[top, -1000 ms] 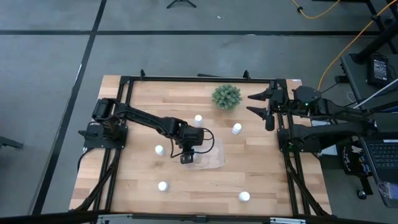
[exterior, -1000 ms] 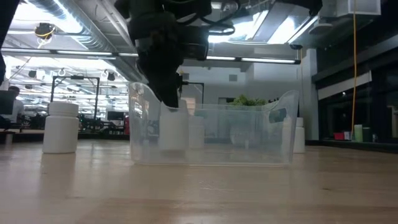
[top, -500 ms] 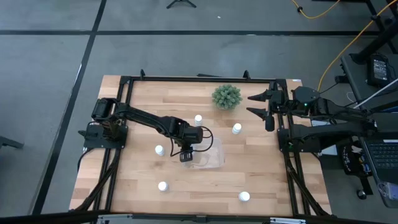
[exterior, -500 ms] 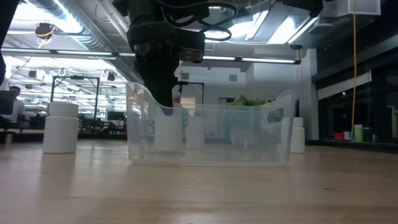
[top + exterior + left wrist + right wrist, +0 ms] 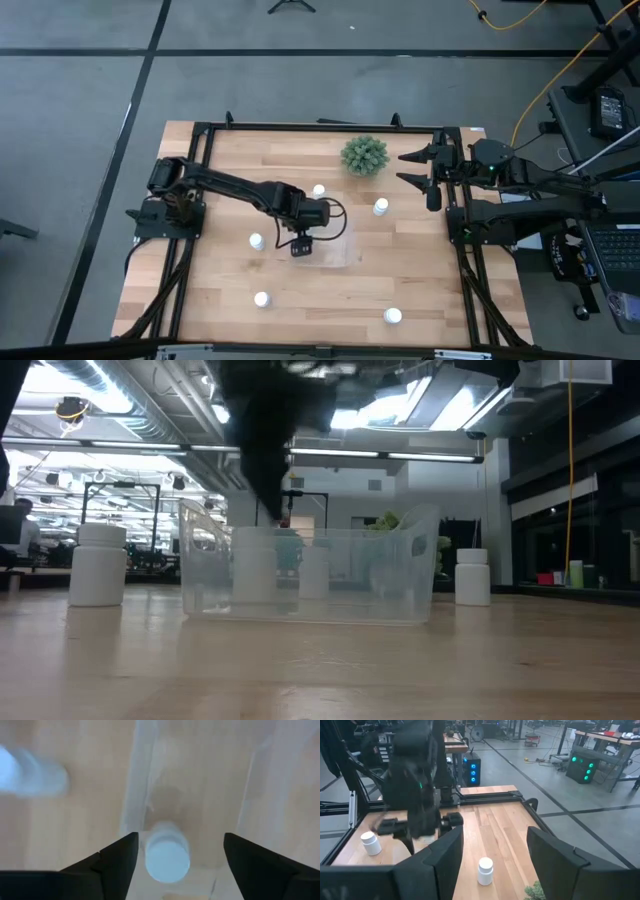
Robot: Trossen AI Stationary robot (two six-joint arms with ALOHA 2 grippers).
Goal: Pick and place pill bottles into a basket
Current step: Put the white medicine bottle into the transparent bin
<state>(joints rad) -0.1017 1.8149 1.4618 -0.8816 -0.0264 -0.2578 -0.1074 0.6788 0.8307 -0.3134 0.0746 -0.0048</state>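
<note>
from above, my left arm covers the near-left end of the clear translucent plastic tray [image 5: 335,245], so the small white bottle [image 5: 167,857] inside it stays hidden there. in the low view my left gripper [image 5: 268,510] smears dark against the ceiling lights. another white bottle [image 5: 30,772] past my wrist camera is only a blurred patch.

I've got the left gripper [image 5: 301,246] over the basket's [image 5: 345,240] left end, with one bottle [image 5: 167,858] standing inside the basket right under it. Around the basket, bottles sit to its left [image 5: 256,241], behind it [image 5: 319,191], behind-right [image 5: 380,207], and two in front [image 5: 261,299] [image 5: 393,316]. The plant [image 5: 364,155] is at the table's [image 5: 220,170] back edge, and the right gripper [image 5: 415,167] hangs by the right edge.
</note>
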